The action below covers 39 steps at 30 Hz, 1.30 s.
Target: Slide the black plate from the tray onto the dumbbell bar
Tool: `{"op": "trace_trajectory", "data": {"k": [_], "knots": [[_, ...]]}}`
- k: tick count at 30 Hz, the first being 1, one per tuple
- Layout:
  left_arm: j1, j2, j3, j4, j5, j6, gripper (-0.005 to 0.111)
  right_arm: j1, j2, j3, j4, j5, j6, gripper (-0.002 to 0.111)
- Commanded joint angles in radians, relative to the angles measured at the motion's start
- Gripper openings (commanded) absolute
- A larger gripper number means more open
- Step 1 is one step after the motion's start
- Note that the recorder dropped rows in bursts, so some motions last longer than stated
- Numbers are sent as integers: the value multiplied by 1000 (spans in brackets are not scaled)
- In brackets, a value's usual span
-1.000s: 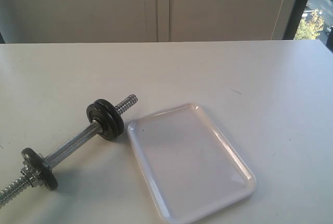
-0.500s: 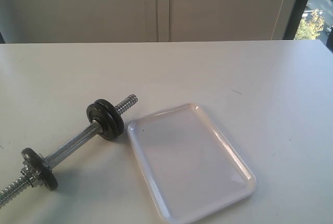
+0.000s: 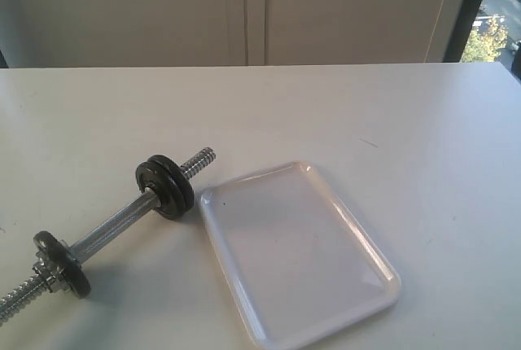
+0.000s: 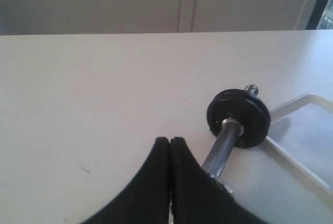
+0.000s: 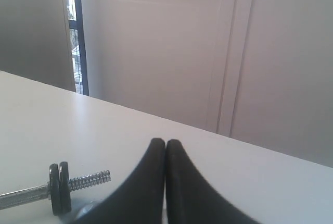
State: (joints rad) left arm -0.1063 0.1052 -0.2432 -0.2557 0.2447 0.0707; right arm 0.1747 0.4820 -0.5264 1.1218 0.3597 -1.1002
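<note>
The white tray (image 3: 370, 256) lies empty on the table. Beside its far-left corner rests the chrome dumbbell bar (image 3: 114, 224). Two dark discs sit pressed together on the bar near its threaded tip. The outer one of the pair is the black plate (image 3: 186, 193). Another dark disc (image 3: 63, 263) sits near the bar's other end. My left gripper (image 4: 170, 139) is shut and empty, hovering short of the bar (image 4: 221, 148). My right gripper (image 5: 165, 141) is shut and empty too, with the disc pair (image 5: 59, 187) off to its side. Neither gripper shows in the exterior view.
The white table (image 3: 366, 114) runs back to pale wall panels. A window strip (image 3: 492, 16) is at the far right. The tray's rim (image 4: 291, 156) lies just beyond the disc pair (image 4: 238, 117) in the left wrist view.
</note>
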Motion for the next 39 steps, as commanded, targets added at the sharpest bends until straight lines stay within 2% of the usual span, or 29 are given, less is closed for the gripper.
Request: {"op": "trace_trajectory", "data": {"k": [1,7,9,10,39], "knots": [[5,-80,99,117,-19,-95,0,4,0,4,3,-9,4,0],[5,-105,243,112,-160,-132,0,4,-3,4,3,-9,4,0],[5,-105,243,136,-45,-119,0,4,-2,4,3,-11,4,0],[5,-105,243,142,-29,-116,0,4,-2,4,3,-9,4,0],[5,-105,243,115,-42,-71,0,4,-2,4,5,-9,25,0]]}}
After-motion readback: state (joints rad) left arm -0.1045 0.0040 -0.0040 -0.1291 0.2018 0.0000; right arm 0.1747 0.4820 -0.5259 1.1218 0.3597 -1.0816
